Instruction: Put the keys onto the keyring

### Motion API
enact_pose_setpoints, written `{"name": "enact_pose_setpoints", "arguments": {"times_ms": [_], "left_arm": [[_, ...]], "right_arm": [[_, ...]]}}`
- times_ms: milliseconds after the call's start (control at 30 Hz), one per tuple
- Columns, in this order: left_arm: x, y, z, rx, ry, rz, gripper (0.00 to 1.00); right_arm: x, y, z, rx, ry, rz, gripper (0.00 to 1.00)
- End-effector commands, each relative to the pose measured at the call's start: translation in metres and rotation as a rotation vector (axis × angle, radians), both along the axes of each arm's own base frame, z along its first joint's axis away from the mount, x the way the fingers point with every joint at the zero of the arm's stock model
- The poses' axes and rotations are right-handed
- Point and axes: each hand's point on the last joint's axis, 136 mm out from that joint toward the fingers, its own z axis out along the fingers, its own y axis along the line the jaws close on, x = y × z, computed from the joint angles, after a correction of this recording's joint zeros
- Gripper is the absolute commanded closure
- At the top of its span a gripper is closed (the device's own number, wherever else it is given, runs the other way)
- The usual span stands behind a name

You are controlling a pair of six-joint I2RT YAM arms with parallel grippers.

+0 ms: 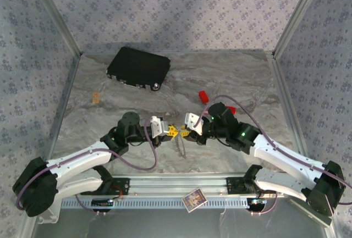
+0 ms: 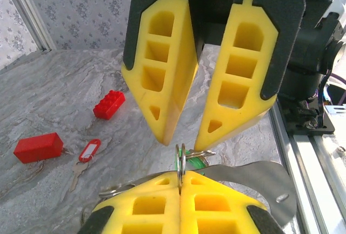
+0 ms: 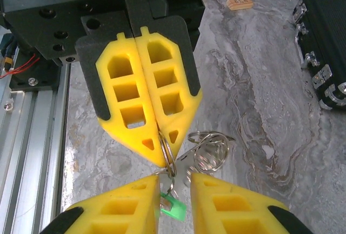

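The keyring [image 2: 180,161], a silvery split ring, stands on edge above the near middle of the surface [image 1: 231,73]. It is pinched at the very tips of the left pincer [image 2: 180,179], whose yellow fingers are pressed together with only the ring's wire between them. The green key [image 3: 172,208] sits right against the ring. Its bright green head shows at the inner edge of one finger of the right pincer [image 3: 174,181]. Whether that finger touches it, and whether the key is threaded on the ring, cannot be told. The right pincer faces the left one tip to tip from the right. Its jaws are partly apart with a clear gap between them, the ring lies in line with that gap, and nothing is visibly clamped. A second bunch of silvery rings [image 3: 208,155] sits just beside the keyring, close to the right pincer's other finger; whether the two are linked cannot be told. The red key [image 2: 89,151], its red head set with a white window, lies flat on the surface to the right of both pincers and farther back, well apart from the keyring. Near it are a plain red block [image 2: 38,147] and a studded red block [image 2: 109,104]. A black case [image 1: 137,67] lies at the far left of the surface, a small tan chip [image 1: 96,97] rests near the left wall, and a printed card [image 1: 193,198] lies on the rail at the near edge.
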Motion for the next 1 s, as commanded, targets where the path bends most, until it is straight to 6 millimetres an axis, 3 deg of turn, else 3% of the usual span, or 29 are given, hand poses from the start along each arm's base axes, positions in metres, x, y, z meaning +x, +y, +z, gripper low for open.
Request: {"name": "enact_pose_setpoints", "arguments": {"times_ms": [0,333,533,633,967], "left_arm": [[-0.008,-0.003,0.015,-0.046,-0.047,-0.049,1.0],[-0.011,-0.005,0.019,-0.062,-0.055,-0.068,1.0],[-0.009,-0.005,0.021,-0.065,-0.059,-0.063,1.0],[0.003,-0.002,0.016,-0.03,-0.046,0.017,0.81],[0.009,0.008,0.002,0.092,-0.031,0.068,0.77]], "right_arm": [[0.001,0.007,0.017,0.046,-0.022,0.027,0.8],[-0.003,0.015,0.014,0.058,0.014,0.068,0.86],[-0.003,0.018,0.012,0.045,0.023,0.085,1.0],[-0.003,0.015,0.011,0.016,0.01,0.087,1.0],[0.005,0.003,0.0,-0.183,-0.027,0.086,1.0]]}}
